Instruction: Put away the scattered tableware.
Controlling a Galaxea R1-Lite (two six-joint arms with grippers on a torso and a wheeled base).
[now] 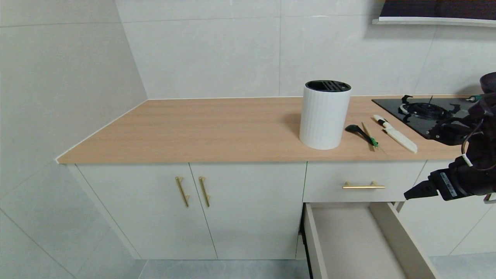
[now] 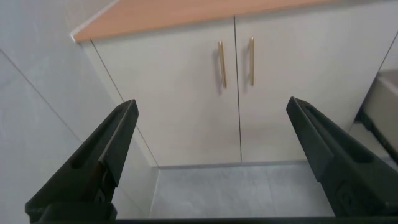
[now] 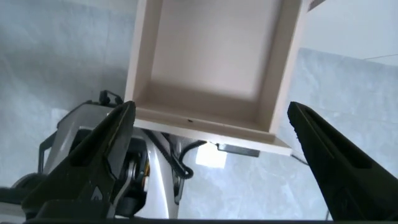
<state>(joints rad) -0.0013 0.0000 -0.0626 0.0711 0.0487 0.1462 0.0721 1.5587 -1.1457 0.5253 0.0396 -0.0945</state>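
Observation:
On the wooden countertop (image 1: 217, 128) stands a white ribbed utensil holder (image 1: 324, 116) with a black slotted top. To its right lie a black spoon (image 1: 357, 131), thin chopsticks with a green band (image 1: 370, 137) and a white knife (image 1: 396, 134). Below them, the lower drawer (image 1: 348, 240) is pulled out and bare inside. My right gripper (image 1: 414, 192) hangs open at the right of that drawer, level with the countertop's front; its wrist view looks down into the drawer (image 3: 211, 56) between spread fingers (image 3: 112, 143). My left gripper (image 2: 211, 104) is open, low down and facing the cabinet doors (image 2: 236, 93).
A black gas stove (image 1: 424, 110) sits at the counter's right end behind the knife. The shut upper drawer (image 1: 363, 182) has a gold handle. Two doors with gold handles (image 1: 193, 190) lie left of the drawers. Tiled walls close the back and left.

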